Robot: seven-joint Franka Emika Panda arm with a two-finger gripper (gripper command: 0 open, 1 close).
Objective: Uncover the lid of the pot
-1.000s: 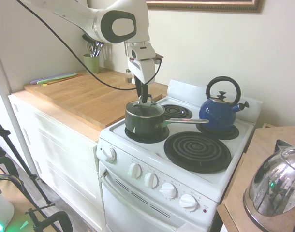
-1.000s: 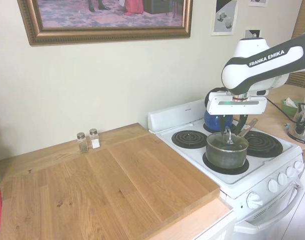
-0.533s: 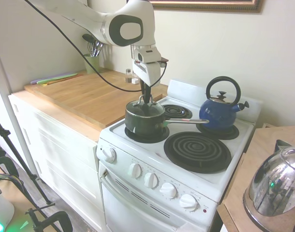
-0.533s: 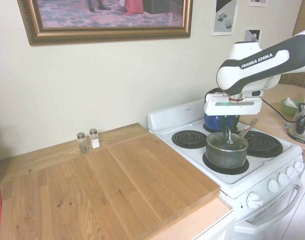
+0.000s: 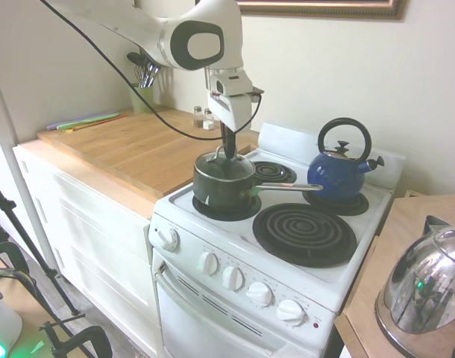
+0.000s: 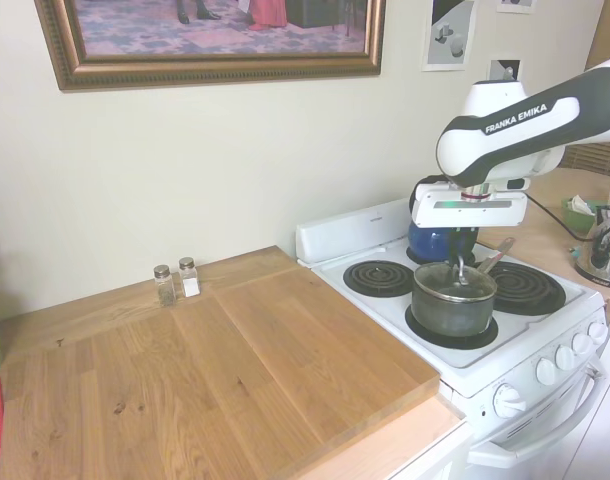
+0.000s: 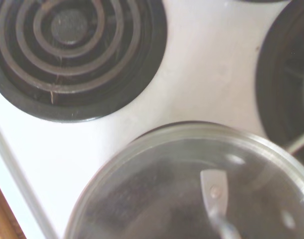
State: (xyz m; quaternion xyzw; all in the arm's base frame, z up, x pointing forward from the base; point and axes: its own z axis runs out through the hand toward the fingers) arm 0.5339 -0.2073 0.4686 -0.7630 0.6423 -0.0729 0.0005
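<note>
Directly beneath the white arm's gripper (image 5: 227,154), clamping the arched handle, the round glass lid (image 5: 221,165) is sitting flat on the dark saucepan (image 5: 224,188).

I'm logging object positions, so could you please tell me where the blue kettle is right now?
In the first exterior view the blue kettle sits on the stove's back right burner, behind the pot's long handle.
</note>
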